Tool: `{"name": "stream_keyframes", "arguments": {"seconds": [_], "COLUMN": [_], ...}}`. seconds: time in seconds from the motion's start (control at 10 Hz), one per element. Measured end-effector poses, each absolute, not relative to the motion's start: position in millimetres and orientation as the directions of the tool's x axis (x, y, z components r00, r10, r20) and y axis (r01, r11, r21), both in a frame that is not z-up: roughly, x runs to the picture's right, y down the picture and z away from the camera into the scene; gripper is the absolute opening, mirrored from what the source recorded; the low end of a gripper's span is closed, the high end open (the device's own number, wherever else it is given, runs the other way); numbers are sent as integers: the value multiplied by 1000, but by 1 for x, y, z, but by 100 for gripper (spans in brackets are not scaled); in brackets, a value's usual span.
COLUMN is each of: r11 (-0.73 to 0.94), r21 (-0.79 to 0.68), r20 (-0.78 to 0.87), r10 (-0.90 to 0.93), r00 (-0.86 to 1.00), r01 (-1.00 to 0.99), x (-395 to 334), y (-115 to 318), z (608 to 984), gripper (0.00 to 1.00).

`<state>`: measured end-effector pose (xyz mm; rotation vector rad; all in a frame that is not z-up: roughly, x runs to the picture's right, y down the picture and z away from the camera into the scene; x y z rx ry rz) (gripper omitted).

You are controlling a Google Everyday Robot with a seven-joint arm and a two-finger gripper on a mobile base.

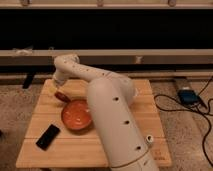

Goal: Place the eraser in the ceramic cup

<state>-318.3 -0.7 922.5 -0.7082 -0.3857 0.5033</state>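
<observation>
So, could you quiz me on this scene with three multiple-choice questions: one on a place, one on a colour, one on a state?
1. Where is the eraser?
A. Front left of the table, beside the pan
B. On the floor
C. At the table's right edge

2. What colour is the pan?
A. Blue
B. Green
C. Orange

3. What state is the eraser in?
A. Held in the jaws
B. Lying flat, untouched
C. Standing on end

Answers:
1 A: the black block lies on the wood just left of the pan.
2 C: its bowl is plainly orange.
3 B: the gripper, with its jaws, is at the back-left corner, well apart from the eraser.
</observation>
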Motion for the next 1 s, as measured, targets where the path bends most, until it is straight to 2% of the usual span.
{"name": "stream_keyframes", "arguments": {"seconds": [0.7, 1.0], "r11": [665, 736], "r21": [-683, -638], "r20": [163, 214], "r10": [543, 450], "r00": [824, 867], "r01": [-303, -224], "x": [-317, -332], "y": [-1, 13], "z": [922, 899], "gripper": [80, 80]}}
